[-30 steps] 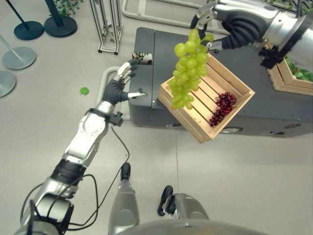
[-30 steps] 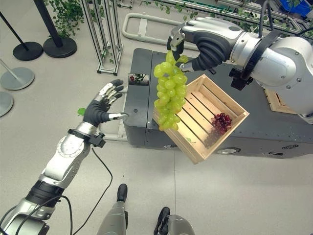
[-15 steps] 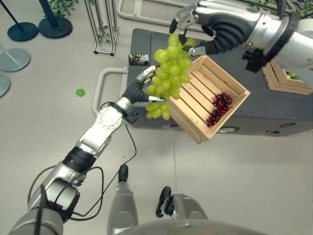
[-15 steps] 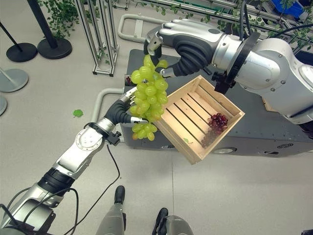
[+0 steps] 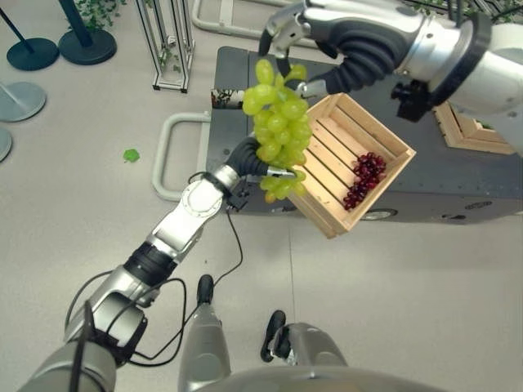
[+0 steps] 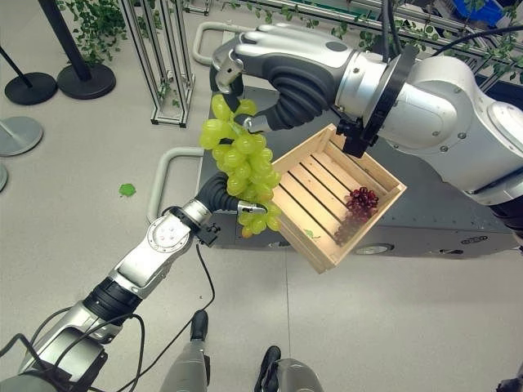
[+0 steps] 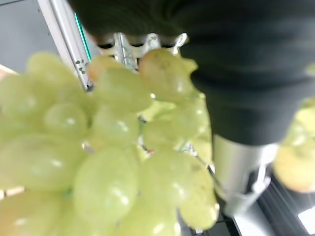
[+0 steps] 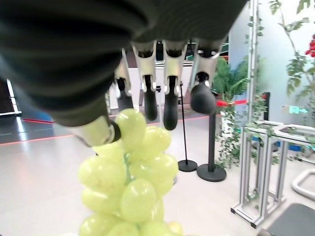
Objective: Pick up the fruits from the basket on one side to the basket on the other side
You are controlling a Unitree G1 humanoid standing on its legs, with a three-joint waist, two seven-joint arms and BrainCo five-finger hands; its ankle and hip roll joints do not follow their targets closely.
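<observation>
- Green grapes (image 5: 276, 131) hang in the air at nine o'clock of the wooden crate (image 5: 353, 163), pinched at the top by the right hand (image 6: 270, 69).
- Left hand (image 5: 249, 159) sits behind the bunch's lower half; whether its fingers are closed I cannot tell.
- Red grapes (image 5: 366, 175) lie in the crate.
- Risk, as I judge it: the thin pinch may slip, or berries may tear off during a handover.

Grapes (image 5: 276, 131) hanging under the right robot hand (image 5: 304, 41) are pale yellow-green, some a bit amber. Slatted crate (image 5: 353, 165) just beside them is light natural wood, with a small dark red bunch (image 5: 364, 178) inside. It sits on a dark grey worktop (image 5: 458, 175); floor (image 5: 384, 286) is light grey.
</observation>
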